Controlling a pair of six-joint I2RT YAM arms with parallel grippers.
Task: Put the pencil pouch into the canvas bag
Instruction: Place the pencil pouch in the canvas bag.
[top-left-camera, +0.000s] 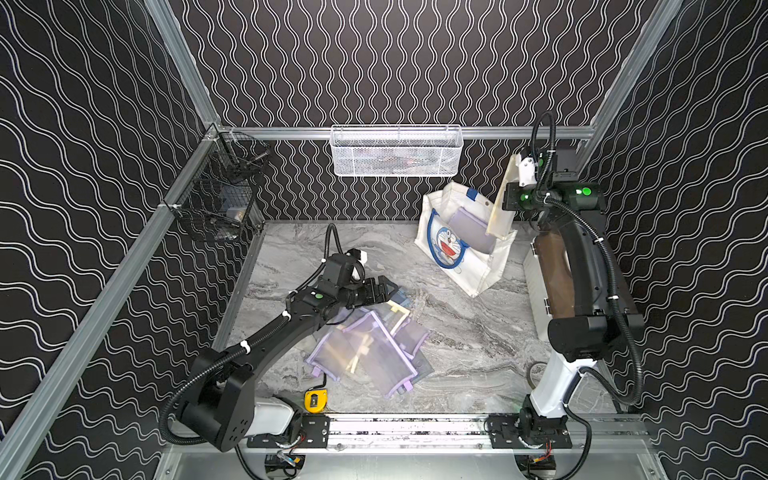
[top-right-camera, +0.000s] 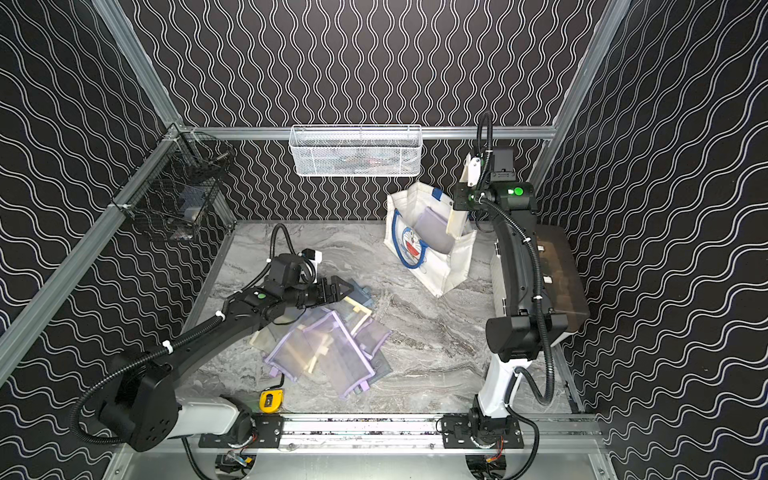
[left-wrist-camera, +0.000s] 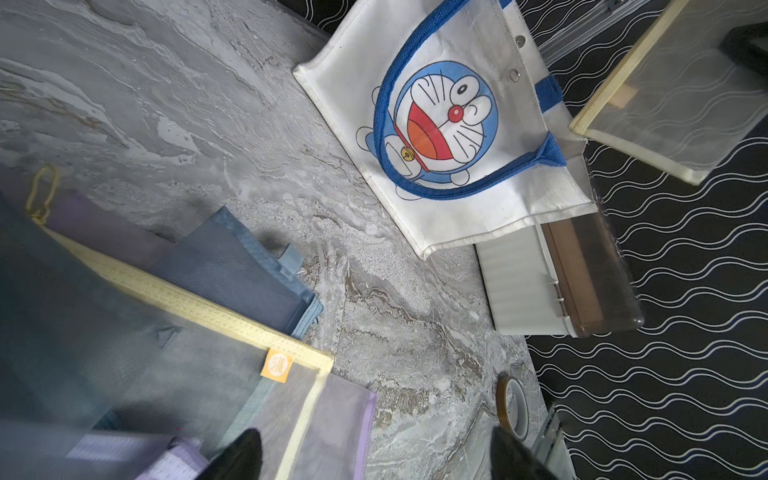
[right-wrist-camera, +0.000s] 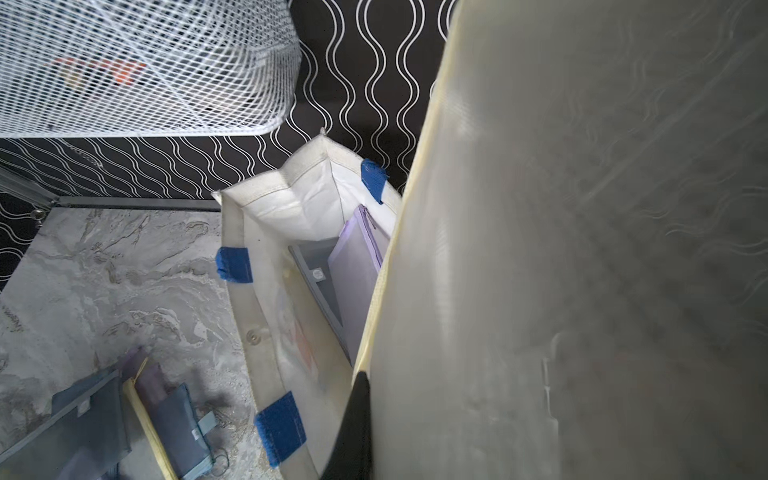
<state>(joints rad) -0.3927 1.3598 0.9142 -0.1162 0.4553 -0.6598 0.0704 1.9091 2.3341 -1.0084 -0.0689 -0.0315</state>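
The right gripper (top-left-camera: 520, 176) is clamped on the top of a cream-edged mesh pencil pouch (top-left-camera: 503, 212). The pouch hangs upright, its lower end apparently just inside the open canvas bag (top-left-camera: 469, 266) at the far right of the table (top-left-camera: 457, 345). A purple pouch (top-left-camera: 473, 226) lies in the bag. The left gripper (top-left-camera: 388, 289), jaws spread wide, hovers over a pile of pouches (top-left-camera: 365, 353).

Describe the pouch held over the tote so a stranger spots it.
Find the white canvas bag with the blue cartoon cat, near the back wall. Over its mouth the right pincer grips a pale, cream-edged pouch, upright. All other pouches lie flat on the table or sit inside the bag.
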